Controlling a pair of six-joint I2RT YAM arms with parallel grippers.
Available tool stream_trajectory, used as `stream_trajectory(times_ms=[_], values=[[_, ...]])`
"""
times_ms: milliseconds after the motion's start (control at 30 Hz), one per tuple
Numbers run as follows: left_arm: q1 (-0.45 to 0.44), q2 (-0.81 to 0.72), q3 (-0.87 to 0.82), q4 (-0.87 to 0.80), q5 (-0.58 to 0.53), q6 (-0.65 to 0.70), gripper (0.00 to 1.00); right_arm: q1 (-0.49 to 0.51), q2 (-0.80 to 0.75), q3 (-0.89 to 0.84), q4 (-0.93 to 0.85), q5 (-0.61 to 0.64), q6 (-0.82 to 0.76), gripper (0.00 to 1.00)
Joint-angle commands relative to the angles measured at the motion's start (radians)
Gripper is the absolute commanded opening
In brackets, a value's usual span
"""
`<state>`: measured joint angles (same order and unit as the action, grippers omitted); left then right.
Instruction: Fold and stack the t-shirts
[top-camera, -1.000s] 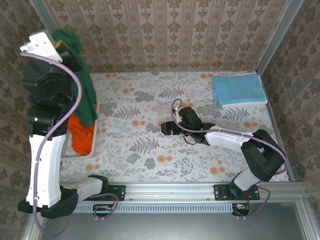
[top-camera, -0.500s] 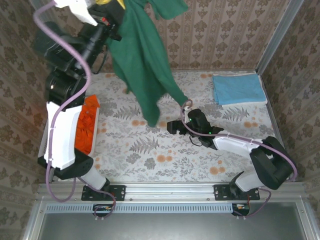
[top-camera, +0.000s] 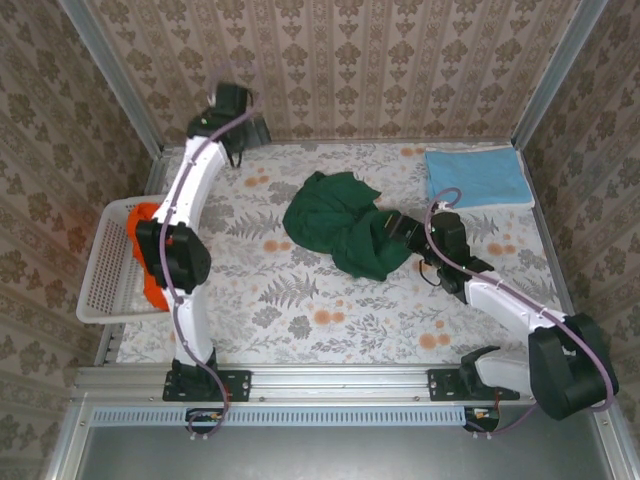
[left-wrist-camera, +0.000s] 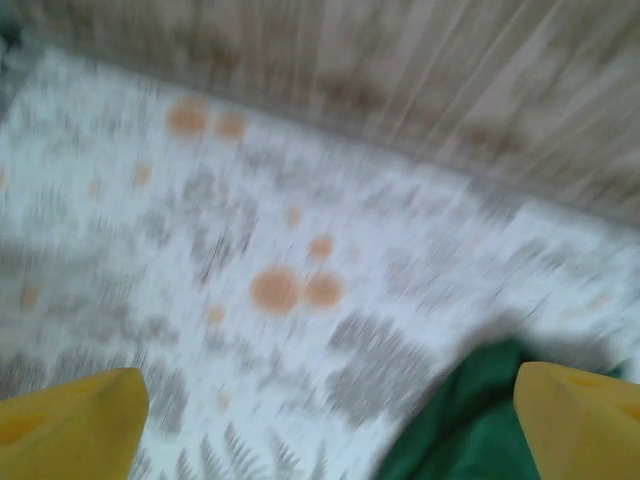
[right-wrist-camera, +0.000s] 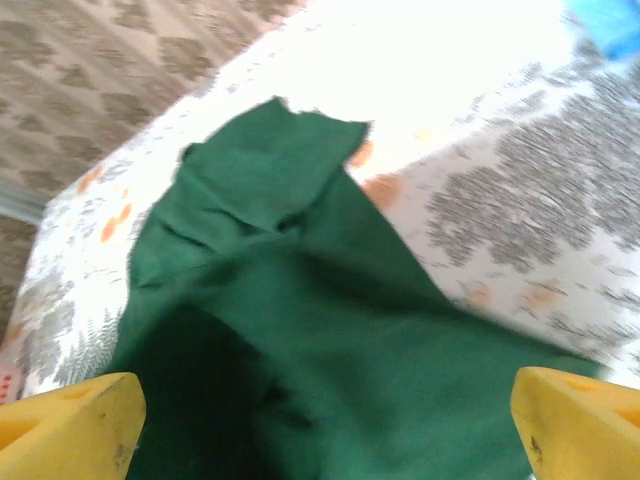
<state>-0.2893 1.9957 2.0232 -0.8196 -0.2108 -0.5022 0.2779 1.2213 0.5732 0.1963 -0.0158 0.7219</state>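
My left claw (top-camera: 232, 100) is wide open and empty, near the patterned wall (top-camera: 400, 60). My right claw (top-camera: 400, 228) is wide open too, by the green shirt (top-camera: 340, 225) bunched on the flowery table (top-camera: 300, 310). The blue shirt (top-camera: 477, 178) lies folded in the far right corner.

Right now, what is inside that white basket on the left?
An orange t-shirt lies bunched at the right side of the white basket. The left arm crosses over it, hiding its middle; whether more lies beneath cannot be seen.
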Motion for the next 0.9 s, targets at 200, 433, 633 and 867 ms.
stream_trajectory(times_ms=[200,433,633,867], values=[[-0.127,-0.323,-0.479,0.168,0.183,-0.011,0.92,-0.095,0.092,0.1,-0.202,-0.11,0.091,0.86],[-0.239,-0.149,-0.42,0.151,0.414,0.049,0.89,-0.081,0.221,0.21,-0.328,-0.2,0.049,0.77],[-0.356,0.038,-0.265,0.118,0.47,0.065,0.86,-0.083,0.304,0.245,-0.359,-0.198,0.034,0.67],[-0.421,0.024,-0.359,0.156,0.392,0.053,0.82,-0.08,0.407,0.283,-0.329,-0.288,0.039,0.57]])
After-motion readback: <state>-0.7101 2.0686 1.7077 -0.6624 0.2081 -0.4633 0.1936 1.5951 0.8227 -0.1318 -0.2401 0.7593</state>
